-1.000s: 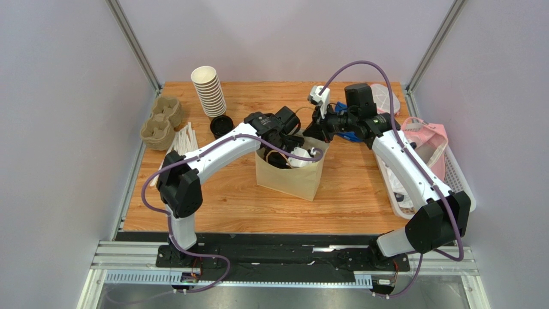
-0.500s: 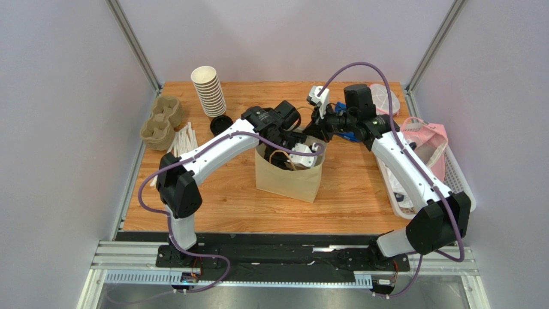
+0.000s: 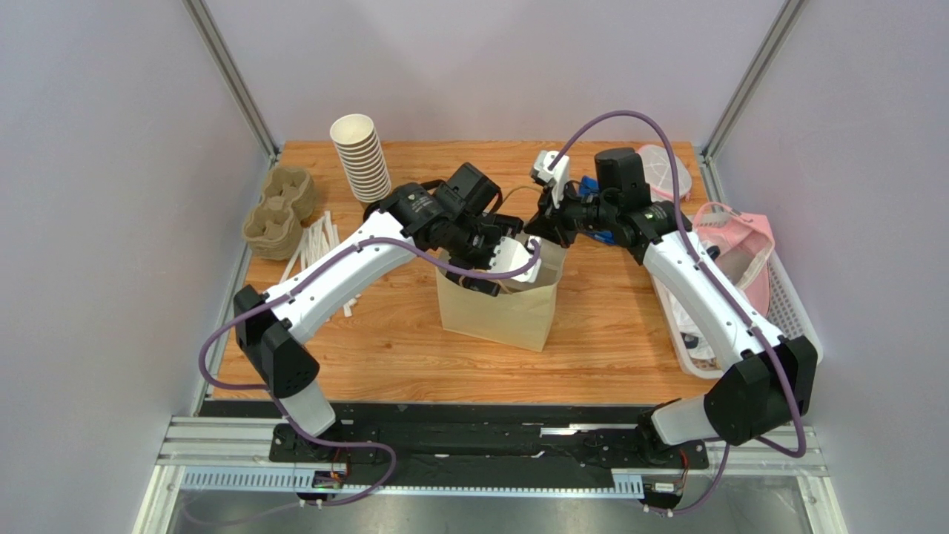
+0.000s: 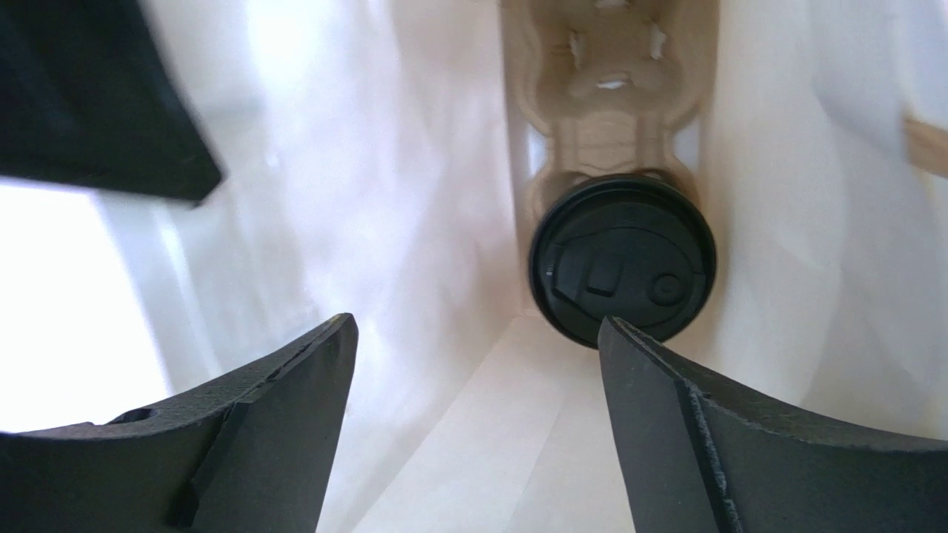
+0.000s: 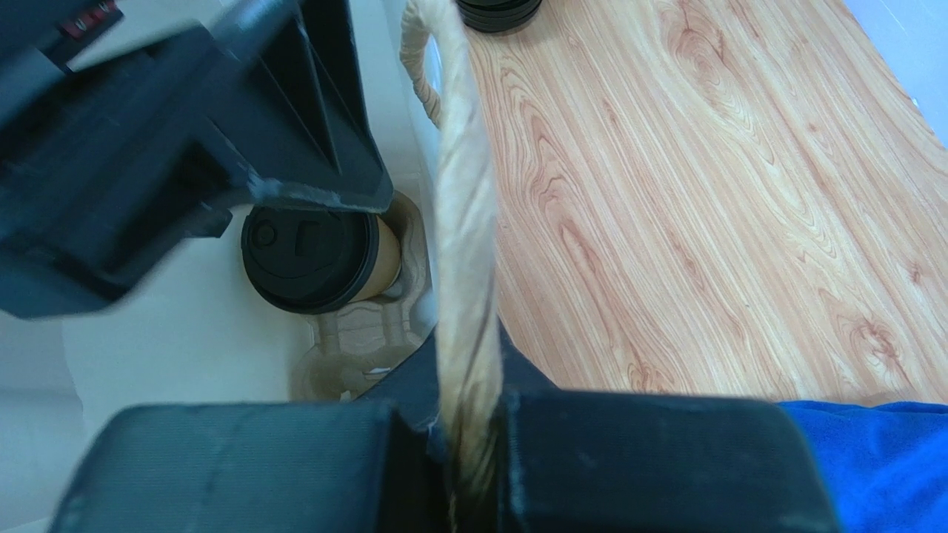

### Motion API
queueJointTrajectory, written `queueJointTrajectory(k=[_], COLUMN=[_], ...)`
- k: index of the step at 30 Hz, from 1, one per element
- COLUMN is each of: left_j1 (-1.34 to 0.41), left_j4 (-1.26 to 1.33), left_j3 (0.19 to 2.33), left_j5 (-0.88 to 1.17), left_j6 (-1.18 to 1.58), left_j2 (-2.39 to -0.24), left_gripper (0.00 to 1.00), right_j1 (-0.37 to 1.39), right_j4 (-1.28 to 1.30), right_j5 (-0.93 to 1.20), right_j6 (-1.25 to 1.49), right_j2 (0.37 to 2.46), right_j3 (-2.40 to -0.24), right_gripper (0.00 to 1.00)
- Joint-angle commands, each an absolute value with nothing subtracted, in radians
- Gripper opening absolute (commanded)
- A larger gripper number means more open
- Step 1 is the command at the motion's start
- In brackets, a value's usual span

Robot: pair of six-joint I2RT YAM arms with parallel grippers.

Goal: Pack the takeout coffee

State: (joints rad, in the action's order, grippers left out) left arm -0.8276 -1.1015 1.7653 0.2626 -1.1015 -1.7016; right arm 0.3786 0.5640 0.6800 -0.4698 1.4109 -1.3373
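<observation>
Left end effector (image 4: 476, 333), spread wide, hangs above the takeout coffee (image 4: 621, 261), upright and lid-up in a pulp carrier (image 4: 606, 100) inside a paper bag (image 3: 501, 312) on the grey-walled wooden worktop (image 3: 613, 323); right end effector (image 5: 467, 428) pinches the bag's handle (image 5: 465, 222).

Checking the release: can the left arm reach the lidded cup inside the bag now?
Probably yes. The left gripper hangs in the paper bag, jaws open, the lidded cup just ahead, nothing between. The right gripper pinches the handle.

Stacked lidless cups (image 3: 360, 156) stand near pulp cup carriers (image 3: 279, 211) on the wooden table (image 3: 613, 334).
</observation>
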Motion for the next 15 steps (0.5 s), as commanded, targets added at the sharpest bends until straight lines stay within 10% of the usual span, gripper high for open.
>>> queueJointTrajectory(k=[1,15], left_j1=[-0.831,-0.805], left_j4=[-1.017,-0.775], left_j3=[1.732,1.698], left_j5=[0.305,0.221], left_j6=[-1.071,-0.835], left_j2=[-1.623,-1.516], left_gripper=[0.87,0.8], right_j1=[0.383,0.396], right_j4=[0.549,0.538], right_j5=[0.655,0.686], right_j6=[-0.5,-0.549], right_j2=[1.374,1.328], right_j3=[-1.321,-1.298], right_gripper=[0.0,0.0])
